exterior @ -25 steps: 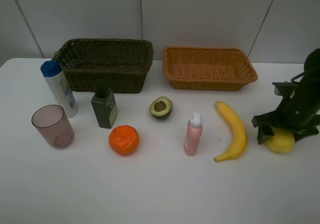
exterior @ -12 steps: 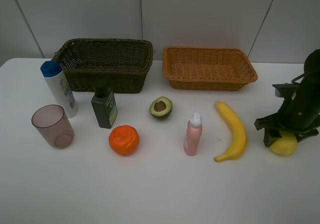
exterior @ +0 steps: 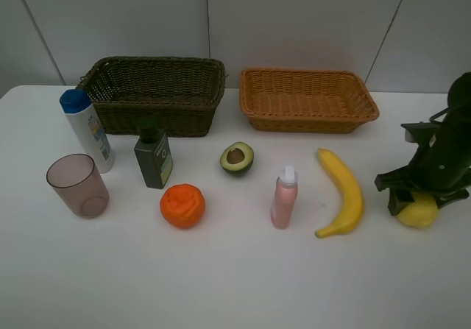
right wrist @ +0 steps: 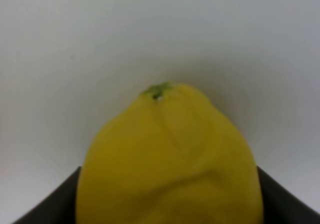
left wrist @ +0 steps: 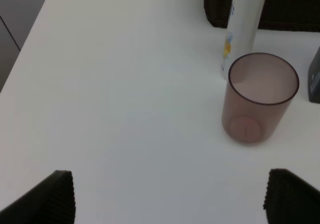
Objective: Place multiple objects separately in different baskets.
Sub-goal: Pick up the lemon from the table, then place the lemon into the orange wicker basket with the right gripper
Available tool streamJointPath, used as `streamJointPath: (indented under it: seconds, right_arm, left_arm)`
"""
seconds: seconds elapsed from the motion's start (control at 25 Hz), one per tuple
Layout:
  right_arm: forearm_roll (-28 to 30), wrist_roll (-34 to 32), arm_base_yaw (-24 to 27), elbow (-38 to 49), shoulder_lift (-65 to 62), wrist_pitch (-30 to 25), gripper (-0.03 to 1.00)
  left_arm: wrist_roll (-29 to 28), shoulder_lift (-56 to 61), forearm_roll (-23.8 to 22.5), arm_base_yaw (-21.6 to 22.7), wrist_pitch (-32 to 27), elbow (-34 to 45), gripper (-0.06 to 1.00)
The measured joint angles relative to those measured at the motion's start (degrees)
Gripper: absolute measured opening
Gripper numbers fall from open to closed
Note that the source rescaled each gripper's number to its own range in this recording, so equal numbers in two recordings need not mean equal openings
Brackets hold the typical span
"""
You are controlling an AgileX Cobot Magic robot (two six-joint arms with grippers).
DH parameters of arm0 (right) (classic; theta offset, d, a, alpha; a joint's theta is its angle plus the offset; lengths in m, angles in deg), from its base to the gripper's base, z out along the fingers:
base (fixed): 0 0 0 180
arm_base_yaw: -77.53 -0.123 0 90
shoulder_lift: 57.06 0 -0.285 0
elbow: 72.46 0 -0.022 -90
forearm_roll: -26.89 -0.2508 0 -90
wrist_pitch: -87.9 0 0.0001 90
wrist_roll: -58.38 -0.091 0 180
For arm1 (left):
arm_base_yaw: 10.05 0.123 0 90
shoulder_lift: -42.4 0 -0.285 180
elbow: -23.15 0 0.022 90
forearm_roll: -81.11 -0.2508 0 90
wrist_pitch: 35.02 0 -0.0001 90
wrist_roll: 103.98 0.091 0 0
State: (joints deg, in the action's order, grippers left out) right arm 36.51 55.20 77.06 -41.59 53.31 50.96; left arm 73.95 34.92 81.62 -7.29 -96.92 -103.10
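Yellow first — working the pick on the yellow lemon (exterior: pixel 416 211), far right of the white table (exterior: pixel 235 270), well apart from both baskets. Looks like the opening step: nothing seen in the dark olive-brown basket (exterior: pixel 154 123) or the orange-tan basket (exterior: pixel 309 125). Still to sort, all out on the table: banana (exterior: pixel 344 189), orange (exterior: pixel 182 205), avocado half (exterior: pixel 237 157), pink white-capped bottle (exterior: pixel 284 198), dark green square bottle (exterior: pixel 153 160).

Right gripper (exterior: pixel 423 195): down over the lemon, part-closed, pinching it flank to flank (dark pads flush against the peel on both sides in the wrist view, stem end pointing away from the camera). Appears not yet lifted, fruit seemingly resting on the table.

Next move, as a judgement:
- lift straight up, passing over the banana near the lemon
- carry back and inward to the orange-tan basket, the nearer of the two
- release low over its middle

Rounded, smooth skin — likely to squirt out if pinched off-centre, so worth a slow lift.

Left gripper (left wrist: pixel 172 196): spread wide, holding and touching nothing, hovering over bare table near the translucent mauve cup (left wrist: pixel 259 101), itself just beside the white blue-capped bottle (left wrist: pixel 242 31).
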Motion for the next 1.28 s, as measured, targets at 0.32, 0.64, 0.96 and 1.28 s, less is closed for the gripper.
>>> streamJointPath:
  seconds: [0.32,0.64,0.96,1.28]
  right_arm:
    - [-0.17,2.36,0.0,-7.1,-5.58,-9.31,0.42]
    - [-2.54,8.21,0.0,-20.4,-6.7,-20.08,0.42]
    - [-8.43,14.47,0.0,-30.52,-6.35,-20.69,0.42]
    - [-18.34,22.34,0.0,-39.51,-0.74,-15.91,0.42]
  left_arm:
    - [0.0,0.0,0.0,0.0,0.0,0.0,1.0]
    - [0.0,0.0,0.0,0.0,0.0,0.0,1.0]
    - [0.0,0.0,0.0,0.0,0.0,0.0,1.0]
    - [0.0,0.0,0.0,0.0,0.0,0.0,1.0]
